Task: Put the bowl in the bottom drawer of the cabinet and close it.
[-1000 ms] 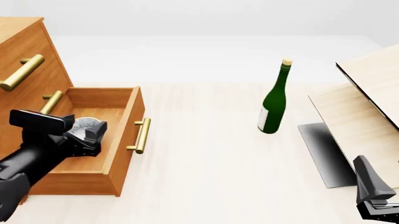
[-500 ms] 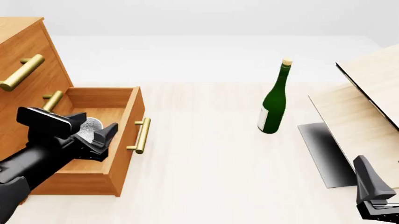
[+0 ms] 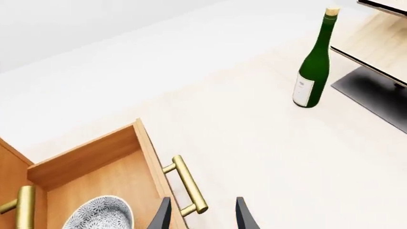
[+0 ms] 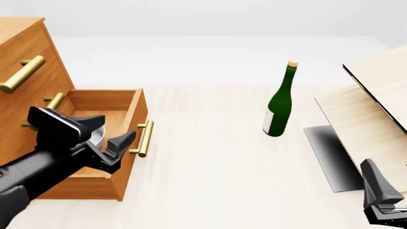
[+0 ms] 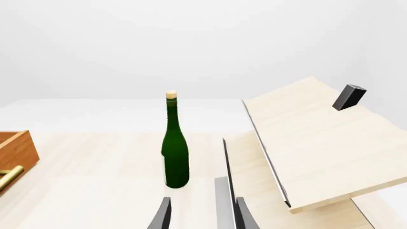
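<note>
Left end effector [image 4: 108,143]: released, fingers spread and empty, poised over the front edge of the bottom drawer [image 4: 124,143], just beside its brass handle [image 4: 145,138].
Right end effector [image 4: 386,212]: parked low at the near right of the table [image 4: 210,171], well apart from the action; in its own wrist view the fingers stand apart with nothing between them.
Bowl [image 3: 98,213]: sitting inside the open drawer on the plain wood floor, upright as far as the left wrist view shows; mostly hidden behind the arm in the front view.
Step in hand: looks like the close. The drawer is pulled well out of the cabinet [image 4: 25,62].
How to do it well: get in front of the drawer face, press flat near the handle, and push straight back along the slide; an off-centre shove could skew it.
Watch for: fingers snagging the handle bar.
Green bottle [image 4: 279,102]: standing farther off, out of the path.
</note>
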Motion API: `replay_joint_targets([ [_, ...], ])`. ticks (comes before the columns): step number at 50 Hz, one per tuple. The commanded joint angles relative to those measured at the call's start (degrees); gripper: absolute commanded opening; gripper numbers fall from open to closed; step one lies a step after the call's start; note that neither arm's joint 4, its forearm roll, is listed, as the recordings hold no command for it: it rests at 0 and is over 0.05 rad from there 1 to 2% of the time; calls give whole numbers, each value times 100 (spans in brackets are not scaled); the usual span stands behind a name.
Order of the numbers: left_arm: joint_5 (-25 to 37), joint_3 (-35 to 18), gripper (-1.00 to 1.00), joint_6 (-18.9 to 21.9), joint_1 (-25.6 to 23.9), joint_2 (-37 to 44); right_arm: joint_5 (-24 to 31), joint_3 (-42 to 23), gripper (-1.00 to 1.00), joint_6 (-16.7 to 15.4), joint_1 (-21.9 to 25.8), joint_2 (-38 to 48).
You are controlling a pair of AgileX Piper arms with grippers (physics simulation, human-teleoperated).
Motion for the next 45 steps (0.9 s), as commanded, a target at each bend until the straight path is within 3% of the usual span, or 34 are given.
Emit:
replay_joint_targets([
  [1, 148, -106, 100, -152, -359, -43, 2, 2, 100, 1, -1, -2],
  [30, 369, -335, 100, -502, -1070, 114, 2, 2, 100, 1, -1, -2],
  [45, 331, -189, 100, -588, -1246, 121, 2, 2, 100, 1, -1, -2],
])
